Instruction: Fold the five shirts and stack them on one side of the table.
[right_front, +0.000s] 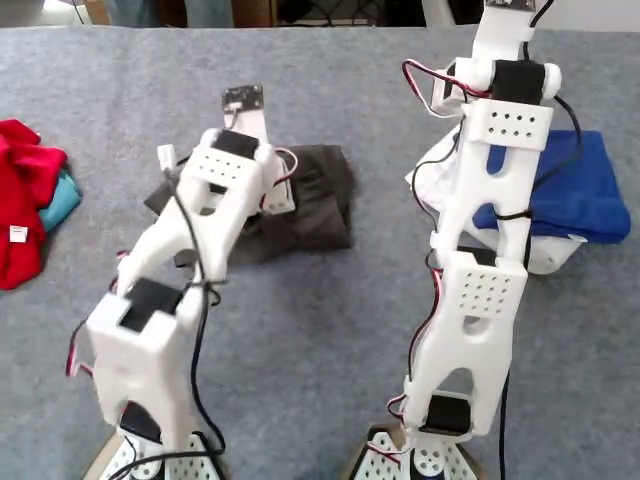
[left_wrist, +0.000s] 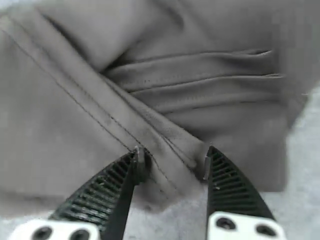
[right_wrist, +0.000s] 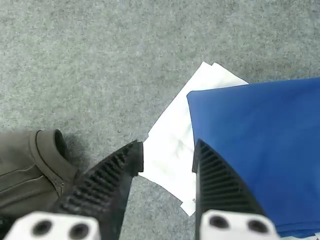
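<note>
Mid-counter (right_front: 330, 330): grey shirt (right_front: 320, 190), partly folded, pleats bunched. Straddling one seamed edge of it with the left gripper (left_wrist: 172, 160), jaws apart, tips at the cloth, not yet clamped. Probably lined up to pinch that edge and carry the fold over. Hanging over the stack at one side with the right gripper (right_wrist: 167, 152), jaws apart and empty. There, blue shirt (right_front: 590, 190) on white shirt (right_front: 428, 178), seemingly done. At the opposite edge, bunched and waiting: red shirt (right_front: 20, 200) over teal shirt (right_front: 62, 200).
</note>
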